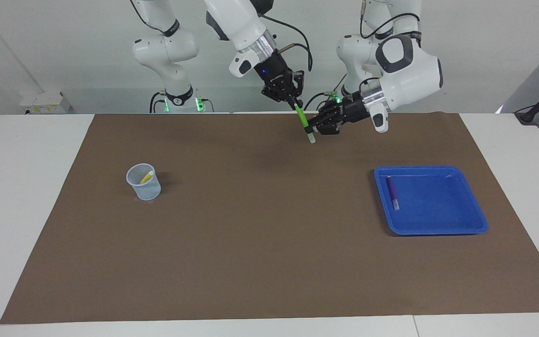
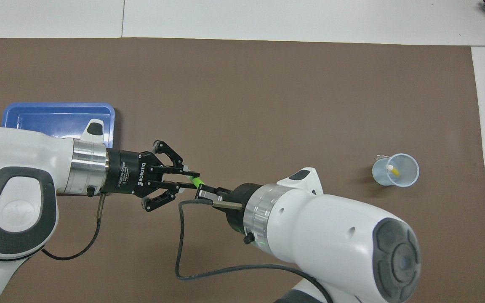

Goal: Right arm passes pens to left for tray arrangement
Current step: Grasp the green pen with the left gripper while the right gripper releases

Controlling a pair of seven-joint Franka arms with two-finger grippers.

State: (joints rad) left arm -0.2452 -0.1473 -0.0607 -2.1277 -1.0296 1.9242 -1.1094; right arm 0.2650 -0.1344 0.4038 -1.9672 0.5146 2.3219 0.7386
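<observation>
The green pen hangs slanted in the air over the robots' edge of the brown mat. My right gripper, with the blue wrist light, is shut on its upper end. My left gripper is closing on the pen lower down, just above its pale tip. In the overhead view only a short piece of the green pen shows between the left gripper and the right gripper. A purple pen lies in the blue tray. In the overhead view my left arm covers part of the tray.
A pale blue mesh cup stands toward the right arm's end of the mat, with a yellow pen leaning inside it. In the overhead view the cup and the yellow pen show too. A black cable loops below the right wrist.
</observation>
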